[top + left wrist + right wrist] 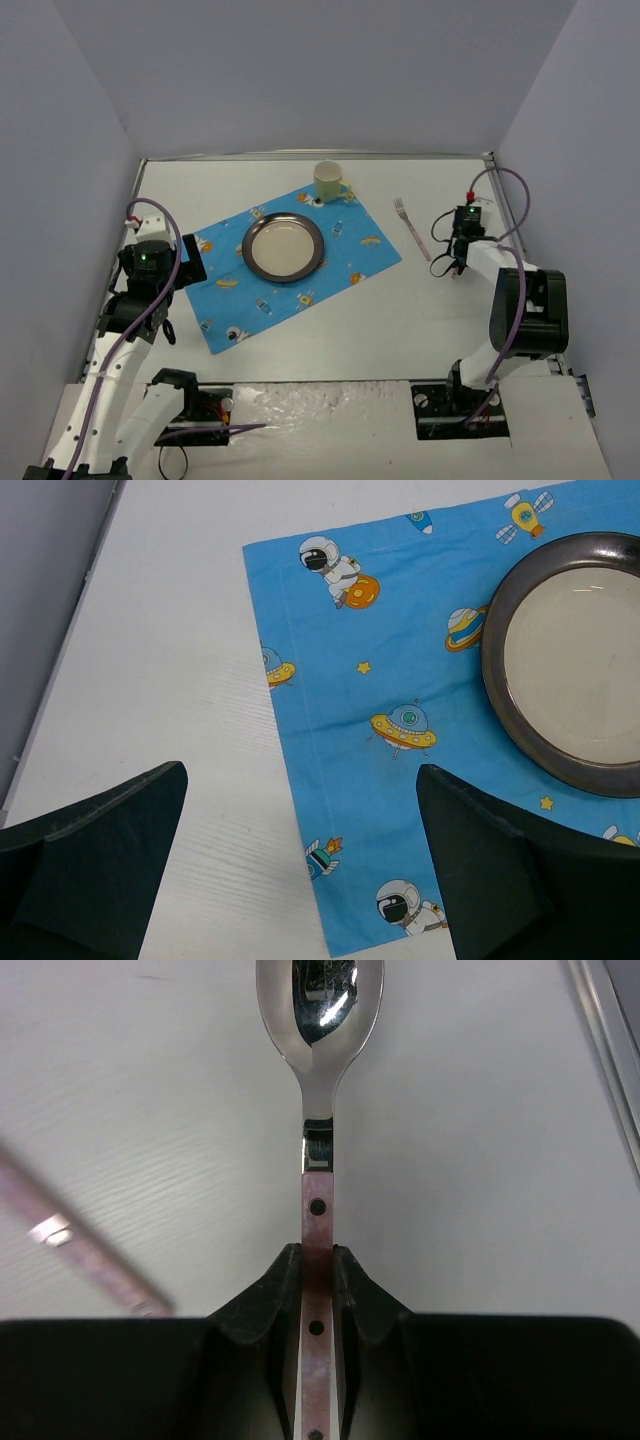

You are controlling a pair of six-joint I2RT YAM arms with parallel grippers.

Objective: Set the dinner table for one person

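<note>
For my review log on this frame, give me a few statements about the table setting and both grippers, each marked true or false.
1. The right gripper is shut on a spoon. True.
2. The plate sits beside the placemat. False: it lies on it.
3. The fork lies on the dinner table, off the placemat. True.
4. The left gripper holds the cup. False: it is open and empty, and the cup stands by the placemat's far corner.
</note>
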